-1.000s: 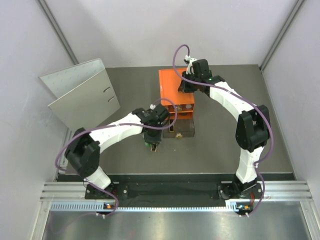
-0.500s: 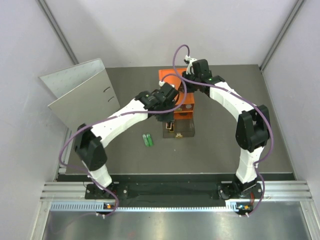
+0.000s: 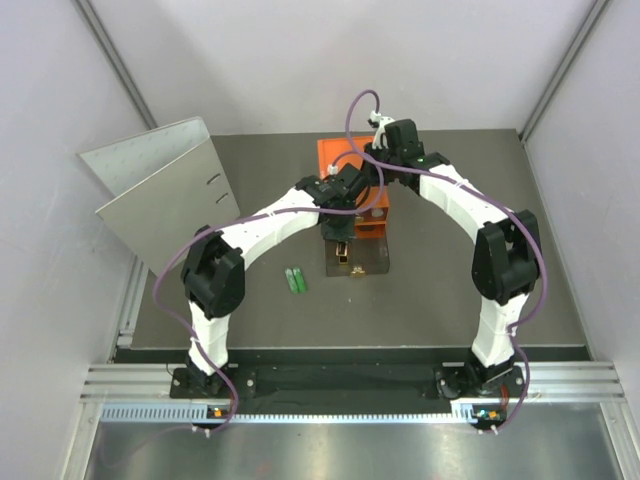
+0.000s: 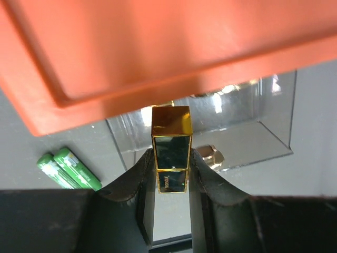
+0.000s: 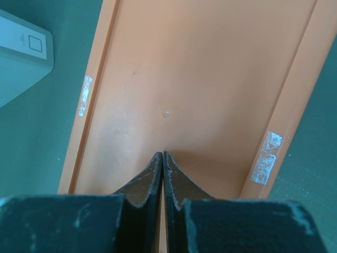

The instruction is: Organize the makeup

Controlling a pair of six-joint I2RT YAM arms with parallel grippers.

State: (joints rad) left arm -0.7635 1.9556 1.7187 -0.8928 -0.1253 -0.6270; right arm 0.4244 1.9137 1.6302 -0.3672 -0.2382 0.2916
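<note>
My left gripper is shut on a black-gold case and holds it over the pulled-out clear drawer of the orange box. From above, the left gripper is at the box's front. Two green tubes lie side by side on the table left of the drawer, also in the left wrist view. A gold-capped item lies in the drawer. My right gripper is shut and empty, its tips pressed on the orange box top.
A grey ring binder lies at the back left; its corner shows in the right wrist view. White walls enclose the table on three sides. The arm bases sit on a black rail at the near edge.
My left gripper has moved from the table left of the drawer up and right to the box's front, leaving the two green tubes uncovered. The right arm has not moved.
</note>
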